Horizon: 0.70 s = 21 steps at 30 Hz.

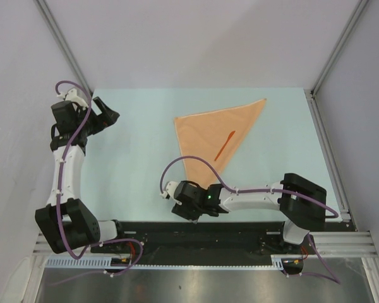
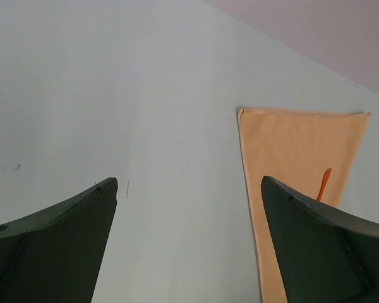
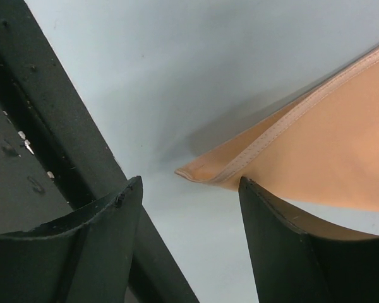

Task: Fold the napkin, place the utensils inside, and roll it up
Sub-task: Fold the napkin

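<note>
The table carries the napkin, folded to a triangle and lying right of centre. One point reaches toward the far right, and its near point sits just at my right tool. That tool is low over the table and moderately open, holding nothing. The hemmed corner, slightly raised, lies just beyond its fingertips and in line with the gap between them. My left tool is wide open and empty, well apart at the far left. The utensil lies aslant on the cloth, toward its right side. I judge the roll starts here. I would ease the right tool forward until the corner sits between the fingers and pinch both layers at the hem. Then I would turn the cloth over toward the utensil, keeping low so nothing drags.
</note>
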Available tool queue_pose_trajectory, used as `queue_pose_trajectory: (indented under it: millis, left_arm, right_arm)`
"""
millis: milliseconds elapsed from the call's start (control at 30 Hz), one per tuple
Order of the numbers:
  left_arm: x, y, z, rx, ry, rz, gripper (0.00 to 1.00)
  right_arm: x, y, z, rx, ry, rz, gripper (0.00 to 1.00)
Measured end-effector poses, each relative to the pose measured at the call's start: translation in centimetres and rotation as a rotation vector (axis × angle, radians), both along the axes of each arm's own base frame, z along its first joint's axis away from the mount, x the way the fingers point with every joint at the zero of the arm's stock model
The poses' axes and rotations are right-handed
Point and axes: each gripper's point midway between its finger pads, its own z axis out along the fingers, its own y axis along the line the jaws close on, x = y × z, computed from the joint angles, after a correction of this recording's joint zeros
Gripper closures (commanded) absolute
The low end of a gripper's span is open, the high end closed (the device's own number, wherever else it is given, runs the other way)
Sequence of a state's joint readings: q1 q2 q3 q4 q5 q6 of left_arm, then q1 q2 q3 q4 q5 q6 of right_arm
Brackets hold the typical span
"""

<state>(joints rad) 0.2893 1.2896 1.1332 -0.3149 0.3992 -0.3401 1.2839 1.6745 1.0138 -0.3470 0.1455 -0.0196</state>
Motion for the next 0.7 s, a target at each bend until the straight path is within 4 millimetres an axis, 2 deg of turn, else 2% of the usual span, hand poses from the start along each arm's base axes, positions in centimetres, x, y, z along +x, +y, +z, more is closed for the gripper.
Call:
queue_pose_trajectory:
  millis: [367, 700]
  left_arm:
    - [0.0, 0.0, 0.0, -0.001, 0.001, -0.001, 0.0]
    - [0.1, -0.1, -0.2, -0.005, 0.005, -0.006, 0.0]
  right_arm:
    - [0.0, -0.5, -1.7, -0.033, -0.004, 0.002, 0.41]
    - [0.4, -0.1, -1.7, -0.03, -0.041, 0.005, 0.47]
